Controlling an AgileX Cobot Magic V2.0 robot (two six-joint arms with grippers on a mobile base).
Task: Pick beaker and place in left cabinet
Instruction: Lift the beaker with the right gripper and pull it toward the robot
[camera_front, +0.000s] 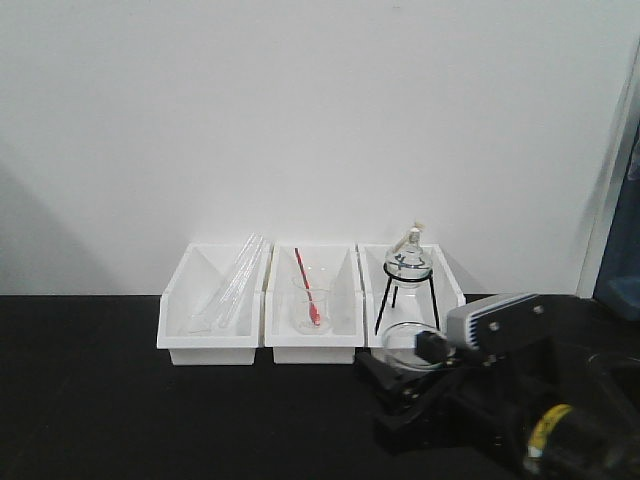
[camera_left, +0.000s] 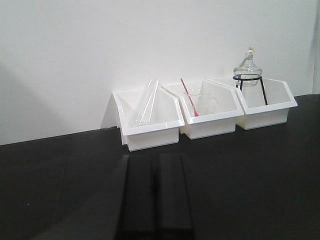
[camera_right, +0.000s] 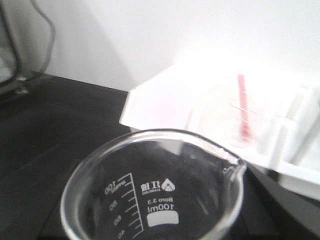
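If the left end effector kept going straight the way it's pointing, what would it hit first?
Most likely the leftmost white bin, the one holding the long glass tubes. The left end effector points across bare black table toward its front wall, though depth is hard to judge.

The beaker (camera_right: 150, 200) is clear, glossy glass with crisp white printed marks. The three bins (camera_front: 313, 348) are smooth white plastic with a soft sheen; the one at three o'clock holds a clear glass flask (camera_front: 408, 262) on a thin black wire tripod (camera_front: 407, 300). The tabletop (camera_front: 100, 400) is matt black and the wall (camera_front: 300, 100) matt white
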